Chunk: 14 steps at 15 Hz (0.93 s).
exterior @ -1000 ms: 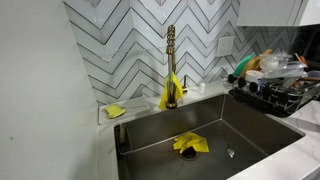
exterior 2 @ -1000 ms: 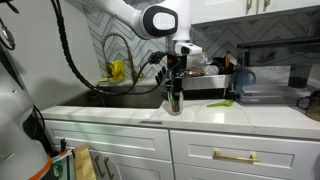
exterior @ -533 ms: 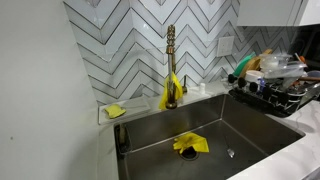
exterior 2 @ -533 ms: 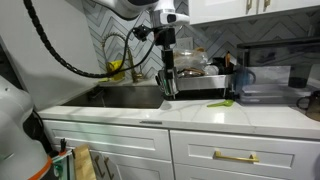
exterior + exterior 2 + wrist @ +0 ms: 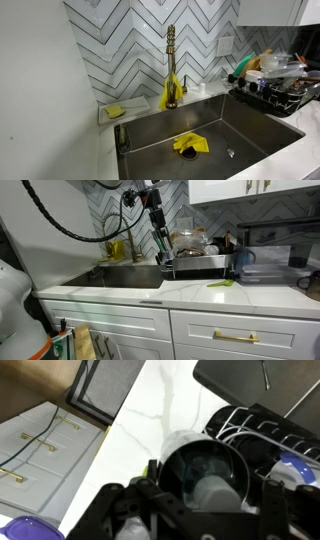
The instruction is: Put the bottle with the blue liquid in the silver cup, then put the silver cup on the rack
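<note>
In the wrist view my gripper [image 5: 205, 510] is shut on the silver cup [image 5: 205, 470], and the white cap of the bottle [image 5: 215, 490] shows inside the cup. In an exterior view the gripper [image 5: 165, 252] holds the silver cup [image 5: 166, 256] in the air at the near end of the black rack [image 5: 200, 262], above the white counter. The rack also shows in the wrist view [image 5: 270, 435] right beside the cup, and in an exterior view [image 5: 275, 95] at the right, full of dishes. The blue liquid is hidden.
A steel sink [image 5: 200, 135] holds a yellow cloth [image 5: 190, 144]; a brass faucet [image 5: 171, 60] stands behind it with a yellow cloth hung on it. A yellow sponge [image 5: 115, 111] lies on the ledge. A green utensil [image 5: 222, 283] lies on the counter by the rack.
My gripper has lifted the silver cup off the counter and carried it up and toward the rack.
</note>
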Each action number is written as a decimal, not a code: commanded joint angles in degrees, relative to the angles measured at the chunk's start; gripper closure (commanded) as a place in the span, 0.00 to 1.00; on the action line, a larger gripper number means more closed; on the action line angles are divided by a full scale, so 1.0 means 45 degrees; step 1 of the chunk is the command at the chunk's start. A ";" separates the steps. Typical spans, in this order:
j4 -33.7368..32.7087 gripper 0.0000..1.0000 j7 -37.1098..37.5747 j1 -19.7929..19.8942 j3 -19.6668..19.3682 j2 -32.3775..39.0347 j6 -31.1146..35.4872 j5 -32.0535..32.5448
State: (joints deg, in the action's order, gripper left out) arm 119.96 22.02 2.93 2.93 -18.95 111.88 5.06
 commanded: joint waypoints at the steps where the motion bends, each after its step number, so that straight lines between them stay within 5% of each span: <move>1: -0.0219 0.50 -0.0281 -0.0318 0.0190 0.0508 0.1262 -0.0292; 14: -0.0217 0.50 -0.2087 -0.0937 0.0108 0.2895 0.4271 -0.2331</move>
State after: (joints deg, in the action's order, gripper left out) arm 119.67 15.42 -0.42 4.13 -7.74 129.23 -2.61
